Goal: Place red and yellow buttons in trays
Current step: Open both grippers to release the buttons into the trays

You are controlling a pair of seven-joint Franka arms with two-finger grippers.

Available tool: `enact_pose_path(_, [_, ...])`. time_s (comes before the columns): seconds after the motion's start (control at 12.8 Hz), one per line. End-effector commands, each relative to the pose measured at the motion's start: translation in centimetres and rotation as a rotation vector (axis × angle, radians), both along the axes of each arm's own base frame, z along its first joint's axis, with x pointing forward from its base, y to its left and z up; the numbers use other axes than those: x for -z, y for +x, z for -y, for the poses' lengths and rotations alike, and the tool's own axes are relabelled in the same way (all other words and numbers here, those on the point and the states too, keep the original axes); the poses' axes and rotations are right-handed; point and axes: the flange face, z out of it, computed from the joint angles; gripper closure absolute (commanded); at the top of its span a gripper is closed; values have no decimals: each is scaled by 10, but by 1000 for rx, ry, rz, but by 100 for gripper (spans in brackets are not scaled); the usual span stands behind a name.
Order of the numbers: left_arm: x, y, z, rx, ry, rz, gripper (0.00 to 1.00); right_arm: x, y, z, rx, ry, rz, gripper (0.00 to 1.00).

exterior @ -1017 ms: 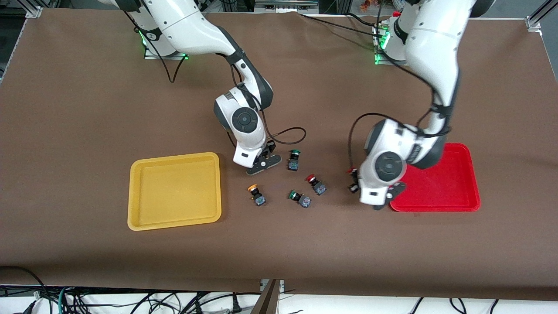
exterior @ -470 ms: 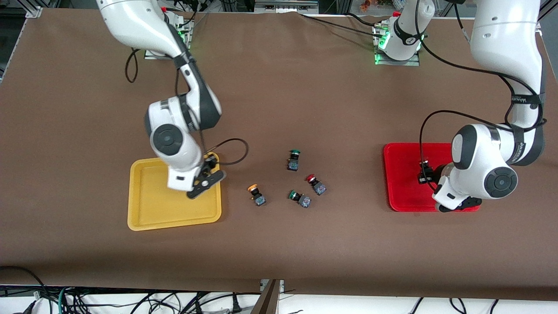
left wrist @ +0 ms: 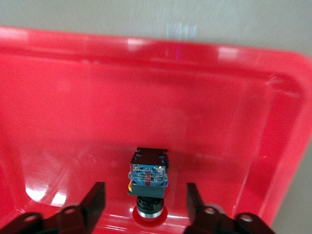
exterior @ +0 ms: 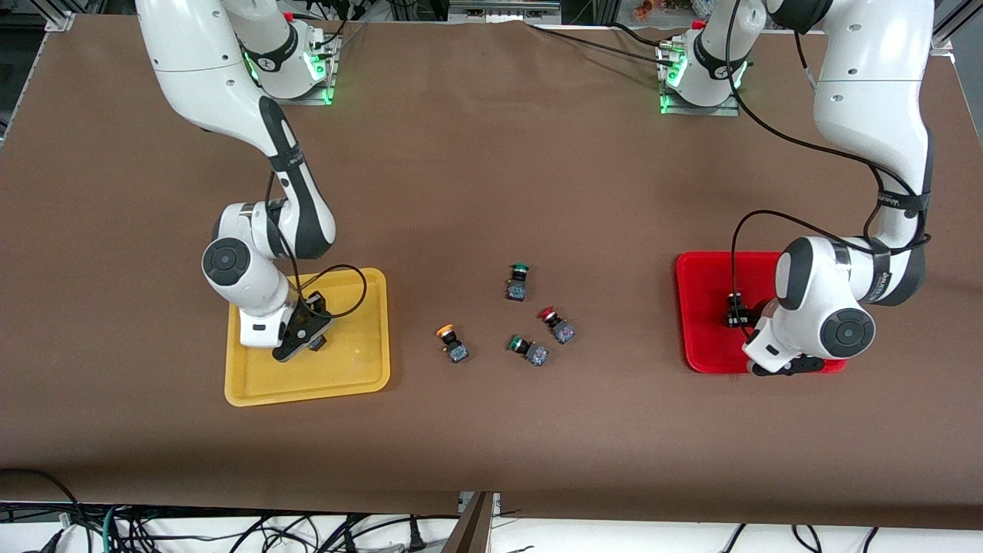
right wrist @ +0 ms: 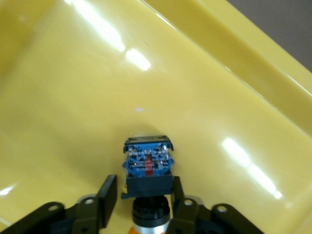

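My right gripper (exterior: pixel 301 338) is low in the yellow tray (exterior: pixel 345 361). In the right wrist view a yellow-orange-capped button (right wrist: pixel 146 165) lies on the tray floor (right wrist: pixel 73 97) between the gripper's (right wrist: pixel 144 180) slightly parted fingers, with a gap on one side. My left gripper (exterior: pixel 791 365) is low in the red tray (exterior: pixel 706 292), near its middle. In the left wrist view it (left wrist: pixel 146 187) is wide open around a red-capped button (left wrist: pixel 148 173) lying on the tray (left wrist: pixel 73 97). One yellow-orange button (exterior: pixel 451 342) and one red button (exterior: pixel 554 322) lie on the table between the trays.
Two green-capped buttons lie with them mid-table: one (exterior: pixel 517 281) farther from the front camera, one (exterior: pixel 527 348) nearer, between the yellow-orange and red ones. The brown table top (exterior: pixel 491 153) stretches between the trays and the arm bases.
Both arms swung outward from the button cluster, the right to the yellow tray and the left to the red tray. Each now has a button lying under it.
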Motion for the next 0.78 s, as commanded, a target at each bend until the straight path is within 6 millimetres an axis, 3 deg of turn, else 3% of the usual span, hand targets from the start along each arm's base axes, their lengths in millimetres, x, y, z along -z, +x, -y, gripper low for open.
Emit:
enact_pose_path(0.0, [-69, 6, 19, 25, -27, 85, 0, -78, 14, -51, 33, 102, -94, 1])
enact_pose_path(0.08, [-92, 15, 46, 22, -100, 132, 0, -96, 16, -83, 72, 110, -97, 1])
enact_pose_path(0.16, [-108, 21, 71, 13, -158, 162, 0, -94, 8, -120, 134, 107, -99, 1])
enact_pose_path(0.23, [-115, 20, 103, -30, -175, 170, 0, -75, -5, -159, 185, 97, -95, 1])
enact_pose_path(0.39, [-109, 17, 169, -245, -132, 193, 0, -38, -8, -210, 213, 130, 18, 1])
enact_pose_path(0.47, [-101, 20, 192, -361, -119, 221, 0, -15, -11, -229, 218, 149, 53, 1])
enact_pose_path(0.7, [-59, 16, 260, -587, -125, 307, 0, -12, 5, -260, 225, 208, 85, 1])
